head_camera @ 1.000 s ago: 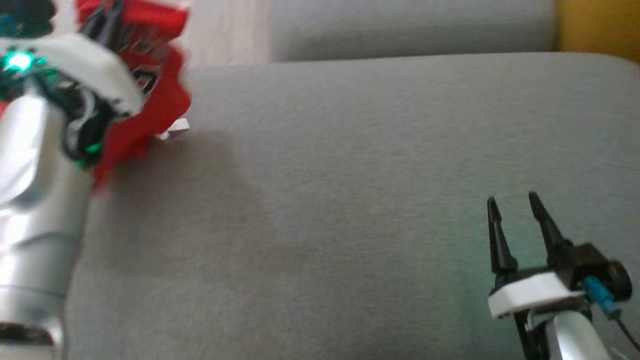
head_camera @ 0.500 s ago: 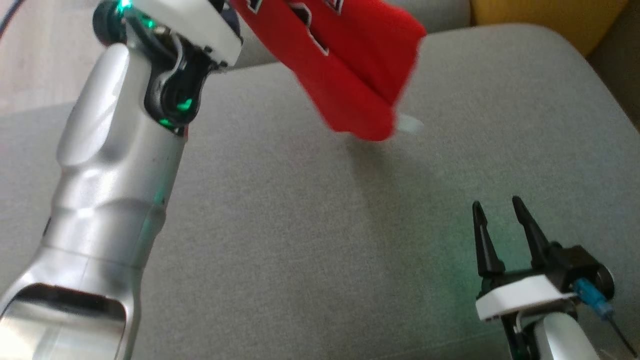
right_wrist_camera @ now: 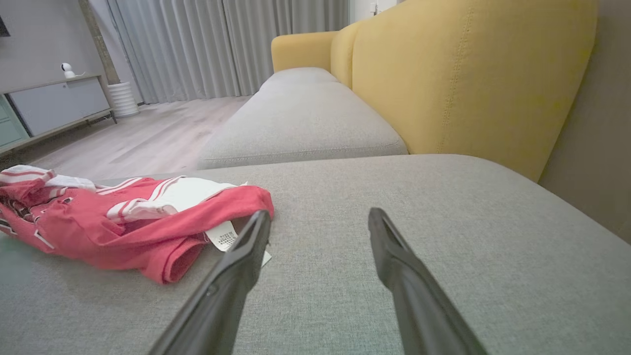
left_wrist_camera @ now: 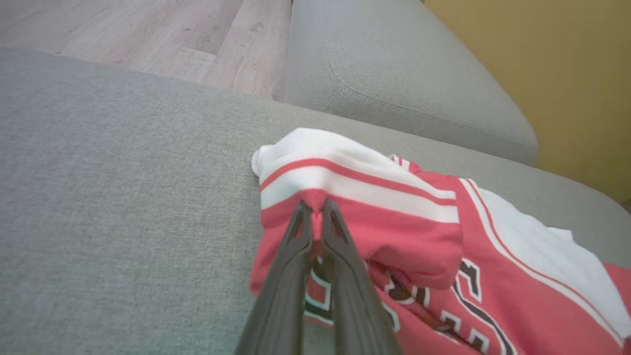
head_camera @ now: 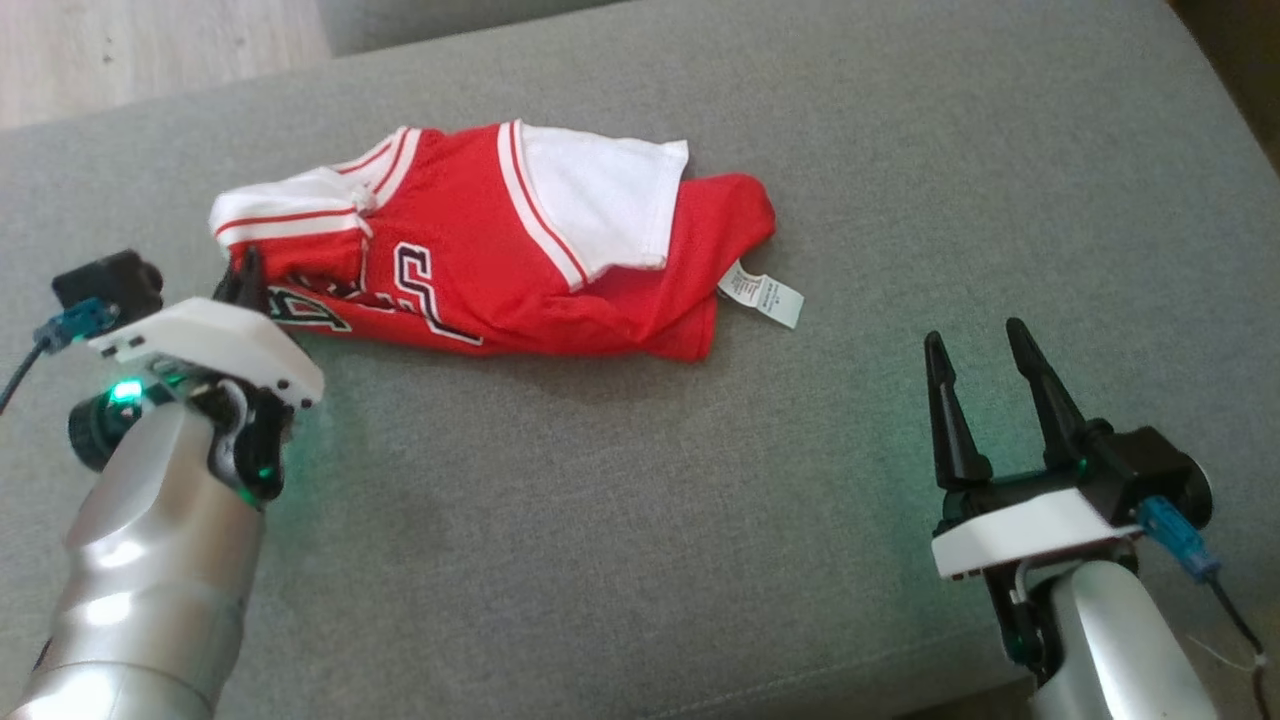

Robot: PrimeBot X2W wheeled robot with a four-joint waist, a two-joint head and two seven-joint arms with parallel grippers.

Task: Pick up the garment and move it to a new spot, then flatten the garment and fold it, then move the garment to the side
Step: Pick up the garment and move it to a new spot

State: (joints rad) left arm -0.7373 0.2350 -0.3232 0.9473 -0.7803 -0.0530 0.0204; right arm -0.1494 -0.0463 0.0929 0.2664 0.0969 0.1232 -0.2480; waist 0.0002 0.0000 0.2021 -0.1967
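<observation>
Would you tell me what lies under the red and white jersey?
The red and white jersey rests on the grey fabric sofa cushion. Its white care label pokes out; whatever its folds cover is hidden.

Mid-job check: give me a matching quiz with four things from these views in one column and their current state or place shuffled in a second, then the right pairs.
Things:
1. left gripper
2. right gripper
3. jersey
4. label

States:
A. open, holding nothing, apart from the jersey
B. crumpled, lying on the grey cushion
C. shut on the jersey's edge
D. white, sticking out at the jersey's end nearer the right gripper

Pairs: 1-C, 2-A, 3-B, 4-D
</observation>
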